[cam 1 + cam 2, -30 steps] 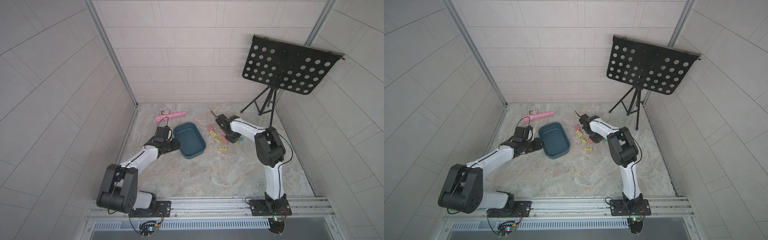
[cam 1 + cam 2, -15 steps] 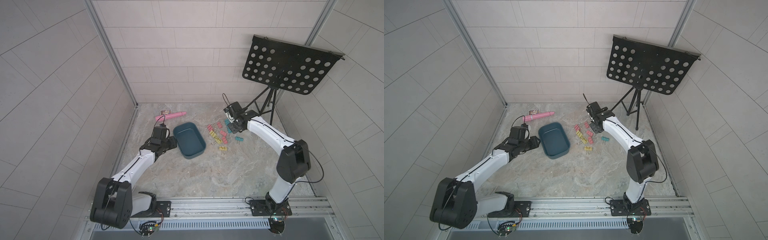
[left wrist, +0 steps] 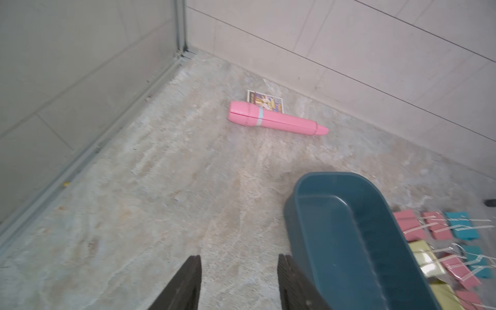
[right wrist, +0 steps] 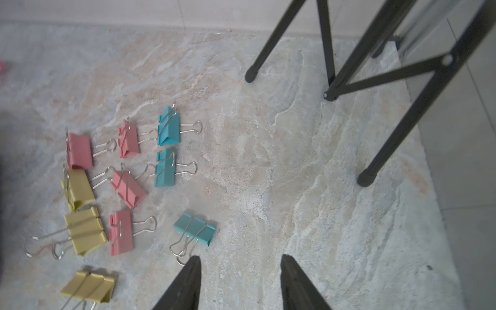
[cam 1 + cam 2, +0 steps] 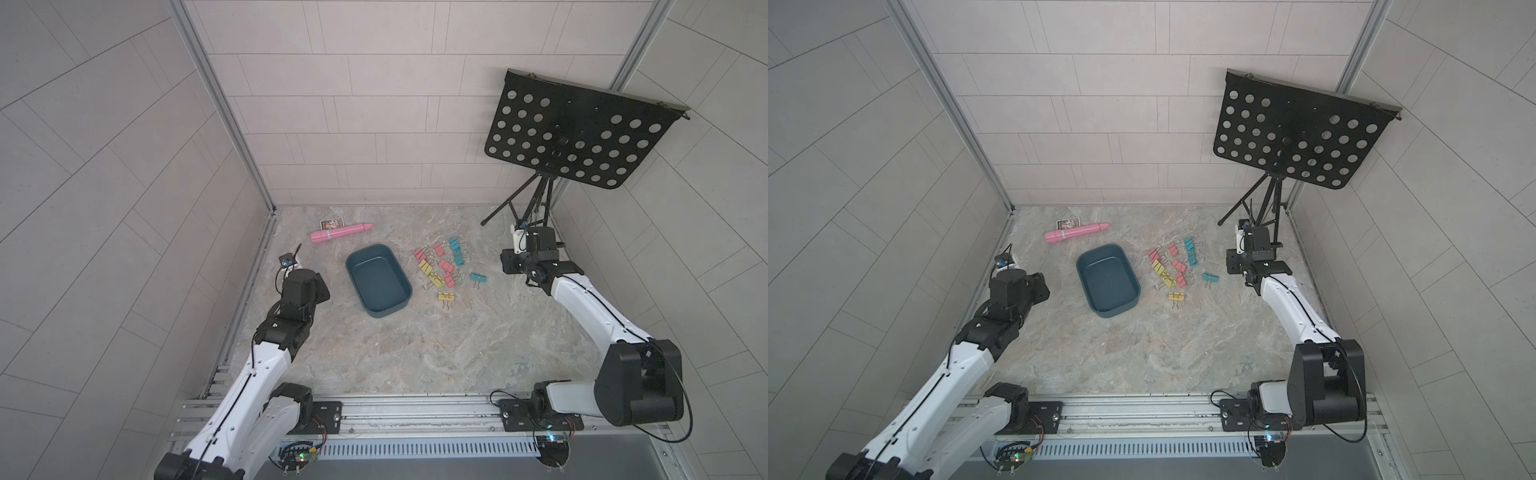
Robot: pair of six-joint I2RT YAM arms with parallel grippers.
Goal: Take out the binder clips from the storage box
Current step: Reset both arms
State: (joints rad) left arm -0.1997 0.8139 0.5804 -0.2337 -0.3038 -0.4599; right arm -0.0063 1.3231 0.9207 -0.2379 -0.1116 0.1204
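The dark teal storage box (image 5: 376,278) (image 5: 1106,278) lies on the stone floor with nothing inside it. Several pink, yellow and teal binder clips (image 5: 436,266) (image 5: 1169,268) are spread on the floor just right of it. In the left wrist view my left gripper (image 3: 239,257) is open over bare floor. One of its fingers (image 3: 288,281) is close beside the box's outer wall (image 3: 292,222). My right gripper (image 4: 239,257) is open and empty, to the right of the clips. A lone teal clip (image 4: 194,232) lies just off one fingertip.
A long pink crayon-shaped tube (image 5: 340,232) and a small printed card (image 5: 332,223) lie at the back left. A black music stand (image 5: 582,133) rises at the back right, and its legs (image 4: 375,161) stand on the floor just ahead of my right gripper. Tiled walls close three sides.
Both grippers have opened. The left arm has drawn back from the box's left end. The right arm has swung away from the clips to the right, toward the stand.
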